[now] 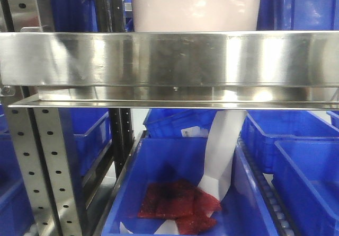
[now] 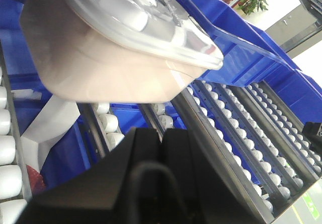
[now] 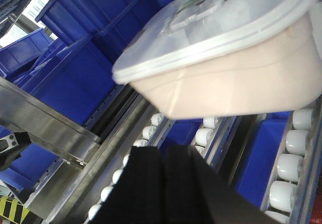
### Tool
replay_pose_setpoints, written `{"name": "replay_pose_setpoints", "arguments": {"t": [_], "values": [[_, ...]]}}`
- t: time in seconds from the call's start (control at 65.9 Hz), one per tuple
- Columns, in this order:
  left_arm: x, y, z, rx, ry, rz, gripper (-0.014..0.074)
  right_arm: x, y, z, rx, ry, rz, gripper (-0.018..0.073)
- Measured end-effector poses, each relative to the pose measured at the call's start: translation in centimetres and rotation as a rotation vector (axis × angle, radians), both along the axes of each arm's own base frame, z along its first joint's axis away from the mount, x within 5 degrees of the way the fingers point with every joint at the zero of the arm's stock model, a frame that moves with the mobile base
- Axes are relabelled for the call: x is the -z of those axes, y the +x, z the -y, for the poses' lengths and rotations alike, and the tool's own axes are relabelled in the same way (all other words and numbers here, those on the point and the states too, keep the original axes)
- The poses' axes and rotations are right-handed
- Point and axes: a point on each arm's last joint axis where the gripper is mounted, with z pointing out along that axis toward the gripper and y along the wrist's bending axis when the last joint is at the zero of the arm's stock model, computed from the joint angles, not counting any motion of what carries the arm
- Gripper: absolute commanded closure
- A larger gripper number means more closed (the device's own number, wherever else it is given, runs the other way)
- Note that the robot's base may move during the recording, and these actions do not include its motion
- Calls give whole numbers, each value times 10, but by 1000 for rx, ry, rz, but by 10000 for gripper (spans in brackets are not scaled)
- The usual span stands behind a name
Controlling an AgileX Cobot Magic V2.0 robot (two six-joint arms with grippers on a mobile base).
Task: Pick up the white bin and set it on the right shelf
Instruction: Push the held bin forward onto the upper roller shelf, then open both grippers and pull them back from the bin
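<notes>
The white bin is seen in the front view above and behind the wide shiny front rail of the right shelf, with only its pinkish lower body showing over the rail's top edge; whether it rests fully on the rollers cannot be told from there. In the left wrist view the left gripper is shown with its two black fingers pressed together, nothing between them, and the bin sits just beyond and above the fingertips, apart from them, its glossy lid tilted across the frame. White rollers are seen under the bin and alongside the claw, set between steel rails. In the right wrist view the right gripper is likewise closed on nothing, and the bin lies just ahead of and above its tips, lid and clear moulded handle uppermost. Blue plastic bins are stacked beyond the tub. Below the shelf, in the front view, a blue bin is seen holding red mesh material and a strip of white paper.
</notes>
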Motion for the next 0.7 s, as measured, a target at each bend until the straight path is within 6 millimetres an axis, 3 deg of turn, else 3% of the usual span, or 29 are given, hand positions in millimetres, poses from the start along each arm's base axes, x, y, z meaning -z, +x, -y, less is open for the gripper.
{"name": "replay_pose_setpoints", "arguments": {"t": [0.227,0.379,0.516,0.607,0.698], "values": [[-6,-3,-7,-83,51,12,714,-10,-3,5,100,13,20,502],[-35,-20,-21,-263,122,100,714,-38,-17,15,294,0,111,502],[-61,-37,-32,-389,141,221,714,-55,-36,18,377,-117,187,502],[-69,-49,-38,-449,175,282,714,-56,-48,18,399,-193,206,502],[-61,-58,-41,-454,244,289,714,-49,-62,17,410,-248,201,502]]}}
